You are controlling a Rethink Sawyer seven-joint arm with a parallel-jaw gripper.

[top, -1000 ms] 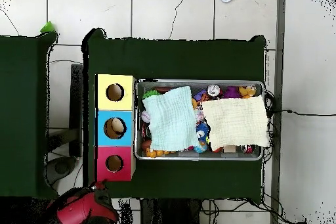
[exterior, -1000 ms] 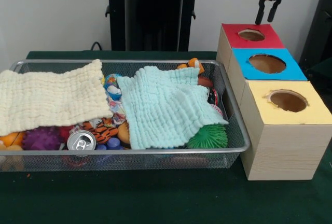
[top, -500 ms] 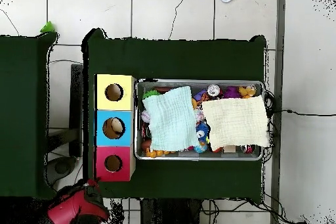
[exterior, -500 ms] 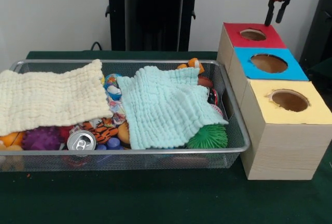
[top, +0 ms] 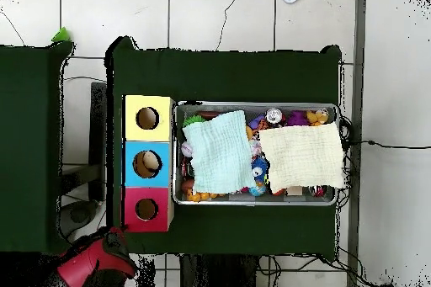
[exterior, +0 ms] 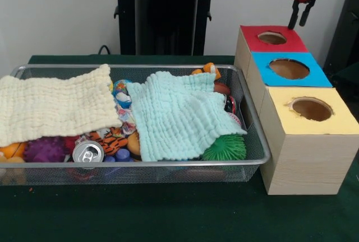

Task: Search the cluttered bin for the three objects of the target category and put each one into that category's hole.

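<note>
While the arm hangs high above the far end of the boxes, here is the scene:

End effector: the end effector [exterior: 300, 18] sits up behind the red-topped box [exterior: 273, 38], two dark fingers wide open, nothing between them.
Boxes: a row of three wooden boxes, touching, each with a round hole; the blue-topped box [exterior: 289, 69] is in the middle, the yellow-topped box [exterior: 312, 110] nearest the camera. Overhead, something pale shows inside the blue hole.
Bin: the wire mesh bin [exterior: 134, 166] stands just beside the boxes, packed with clutter.
Cloths: a cream cloth [exterior: 53, 105] and a mint cloth [exterior: 176, 116] lie across the heap, hiding much of it.
Visible clutter: a drink can [exterior: 88, 152] with its top showing, a green spiky ball [exterior: 224, 148], a purple spiky ball [exterior: 45, 149], a tiger-striped toy [exterior: 112, 139].
Target objects: cannot tell which they are.
Tabletop: a dark green cloth covers the tabletop [top: 227, 73].
Room: white tile floor [top: 210, 14] with cracks, pale wall behind, cables trailing by the tabletop's edge.
</note>
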